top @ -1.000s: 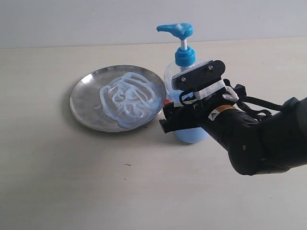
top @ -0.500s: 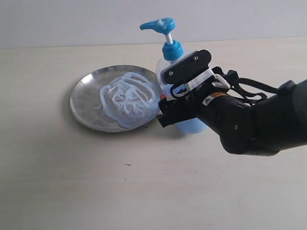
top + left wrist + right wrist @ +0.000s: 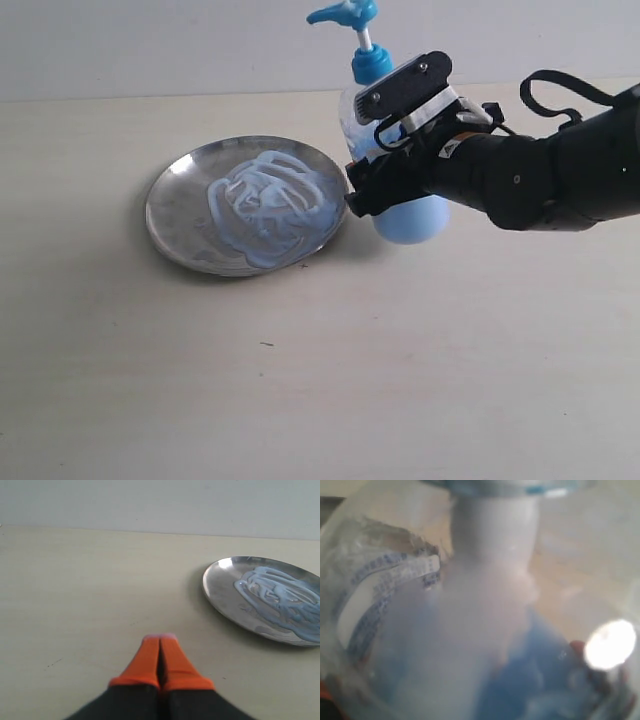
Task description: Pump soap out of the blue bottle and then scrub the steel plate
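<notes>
Gripping the blue bottle (image 3: 408, 218) across its clear body with the right gripper (image 3: 392, 140), jaws spread wide around it. Holding it tilted and seemingly just off the table (image 3: 300, 380), in the upper middle of the exterior view, immediately right of the steel plate (image 3: 165, 205). Showing pale soap (image 3: 265, 205) swirled over the plate's centre. Hanging the left gripper (image 3: 160, 655) low over bare table, orange tips pressed together on nothing.

Judging the bottle weighty with liquid, smooth, probably slippery, slightly squashy. Favouring a mid-body hold below the collar, leaving the pump head (image 3: 345, 13) free. Judging the plate stiff, light, soap-slick, likely sliding under scrubbing.
</notes>
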`<state>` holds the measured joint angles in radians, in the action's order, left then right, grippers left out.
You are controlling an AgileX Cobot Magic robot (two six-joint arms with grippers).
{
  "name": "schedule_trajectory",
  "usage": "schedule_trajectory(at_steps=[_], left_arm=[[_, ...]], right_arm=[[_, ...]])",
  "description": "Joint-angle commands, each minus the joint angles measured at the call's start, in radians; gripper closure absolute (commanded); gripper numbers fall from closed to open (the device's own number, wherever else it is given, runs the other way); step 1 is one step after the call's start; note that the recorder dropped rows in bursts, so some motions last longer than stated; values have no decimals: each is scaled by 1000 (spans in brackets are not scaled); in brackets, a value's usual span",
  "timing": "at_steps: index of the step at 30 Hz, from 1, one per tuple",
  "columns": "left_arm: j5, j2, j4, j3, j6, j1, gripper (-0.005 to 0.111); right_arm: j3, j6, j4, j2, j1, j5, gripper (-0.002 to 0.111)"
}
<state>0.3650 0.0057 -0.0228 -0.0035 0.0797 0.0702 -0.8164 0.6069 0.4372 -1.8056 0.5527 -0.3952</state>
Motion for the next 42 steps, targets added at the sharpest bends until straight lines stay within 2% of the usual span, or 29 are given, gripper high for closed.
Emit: schedule_trajectory(at_steps=[1, 16, 42], left_arm=[[-17, -6, -4, 4, -4, 1, 107], [-17, -6, -4, 4, -4, 1, 107], [-17, -6, -4, 4, -4, 1, 107]], right_arm=[[-31, -58, -59, 24, -19, -59, 108], [-31, -259, -287, -39, -19, -82, 108], [-40, -296, -324, -59, -19, -123, 108]])
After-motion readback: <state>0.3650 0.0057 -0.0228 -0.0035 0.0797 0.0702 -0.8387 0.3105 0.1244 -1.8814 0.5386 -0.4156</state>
